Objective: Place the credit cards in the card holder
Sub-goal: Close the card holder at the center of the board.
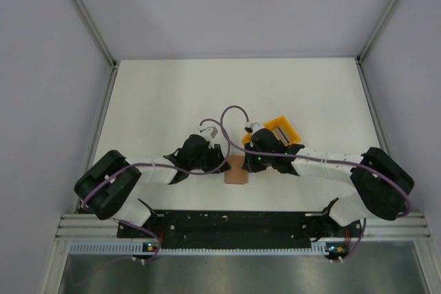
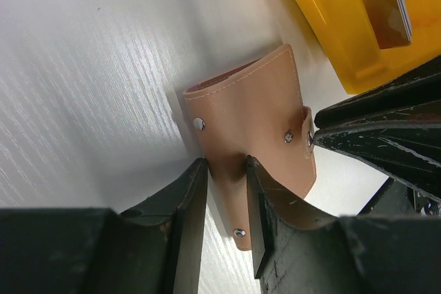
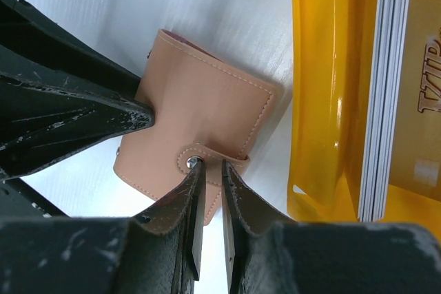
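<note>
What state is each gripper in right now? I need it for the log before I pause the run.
Left gripper: closing on the card holder, one edge between its fingers.
Right gripper: closed on the card holder, at its snap strap.

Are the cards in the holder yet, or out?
Out: the credit cards stand on edge in the yellow tray, beside the folded card holder; none shows in the holder.

From above, the card holder (image 1: 236, 170) is tiny and partly covered by the left gripper (image 1: 219, 162) and right gripper (image 1: 251, 163) — slots unseen. In the right wrist view the yellow tray (image 3: 317, 101) runs off the frame — its credit cards (image 3: 382, 87) show edges and one lettered face
</note>
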Action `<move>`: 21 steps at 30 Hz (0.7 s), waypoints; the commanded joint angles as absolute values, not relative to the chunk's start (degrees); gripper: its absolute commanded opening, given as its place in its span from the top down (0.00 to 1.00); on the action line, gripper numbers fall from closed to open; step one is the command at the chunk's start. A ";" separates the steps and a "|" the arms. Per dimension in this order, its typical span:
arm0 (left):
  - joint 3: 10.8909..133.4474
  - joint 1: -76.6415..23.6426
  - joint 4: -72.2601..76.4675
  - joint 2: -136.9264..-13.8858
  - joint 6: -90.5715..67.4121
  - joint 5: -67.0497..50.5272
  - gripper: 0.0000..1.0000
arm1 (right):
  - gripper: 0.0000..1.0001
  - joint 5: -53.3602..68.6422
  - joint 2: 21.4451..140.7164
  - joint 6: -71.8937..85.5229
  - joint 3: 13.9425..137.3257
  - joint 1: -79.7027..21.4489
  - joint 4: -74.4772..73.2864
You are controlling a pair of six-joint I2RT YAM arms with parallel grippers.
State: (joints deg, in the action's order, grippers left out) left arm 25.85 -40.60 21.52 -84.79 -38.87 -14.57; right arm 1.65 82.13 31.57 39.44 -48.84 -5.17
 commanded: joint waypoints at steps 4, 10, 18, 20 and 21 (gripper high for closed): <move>26.72 -41.04 21.88 -85.87 -37.88 -14.50 0.67 | 0.85 2.29 83.49 30.94 41.48 -48.25 -2.81; 27.07 -40.96 21.97 -86.13 -37.71 -14.76 0.67 | 0.85 2.55 83.85 30.94 41.57 -48.25 -2.55; 27.33 -40.96 21.80 -86.13 -37.71 -14.94 0.67 | 0.85 3.34 84.37 31.11 41.92 -48.25 -2.37; 27.33 -40.96 21.71 -86.13 -37.79 -15.03 0.67 | 0.86 3.60 84.46 31.20 41.92 -48.25 -2.29; 27.33 -40.96 21.71 -86.05 -37.79 -14.94 0.67 | 0.86 3.69 84.46 31.29 41.84 -48.25 -2.11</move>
